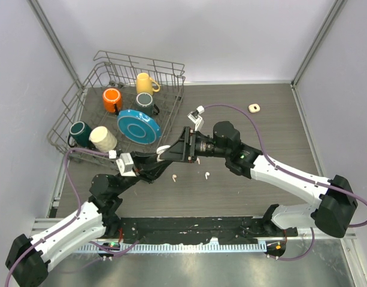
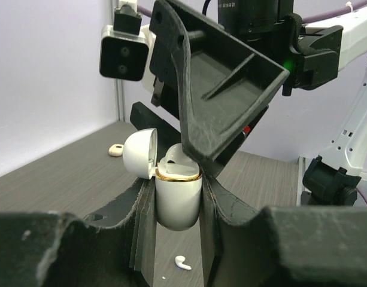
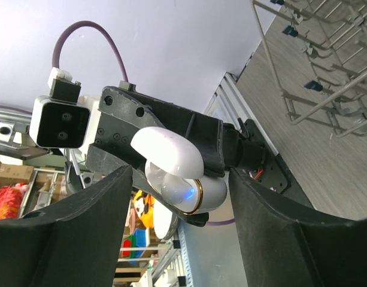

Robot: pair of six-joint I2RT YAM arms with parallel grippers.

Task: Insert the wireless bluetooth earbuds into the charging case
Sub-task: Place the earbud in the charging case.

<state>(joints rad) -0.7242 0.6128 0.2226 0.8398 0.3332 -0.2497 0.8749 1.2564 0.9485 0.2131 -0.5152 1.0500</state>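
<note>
My left gripper [image 2: 178,209] is shut on the white charging case [image 2: 177,194], which has a gold rim, and holds it upright above the table. The lid [image 2: 139,153] is flipped open to the left. One white earbud [image 2: 174,156] sits in the case's mouth; in the right wrist view it shows a blue light [image 3: 182,190]. My right gripper [image 3: 180,230] is open and empty, its fingers straddling the case just above it [image 1: 182,146]. Three loose earbuds lie on the table below, one on the left [image 1: 173,177], one on the right [image 1: 207,174] and one farther back by my right gripper. One also shows in the left wrist view [image 2: 183,262].
A wire dish rack [image 1: 75,113] at the back left holds an orange mug [image 1: 112,99], a yellow mug [image 1: 146,83], a green mug [image 1: 80,131], a cream mug [image 1: 103,139] and a blue plate [image 1: 137,125]. A small cream object [image 1: 254,107] lies at the back right.
</note>
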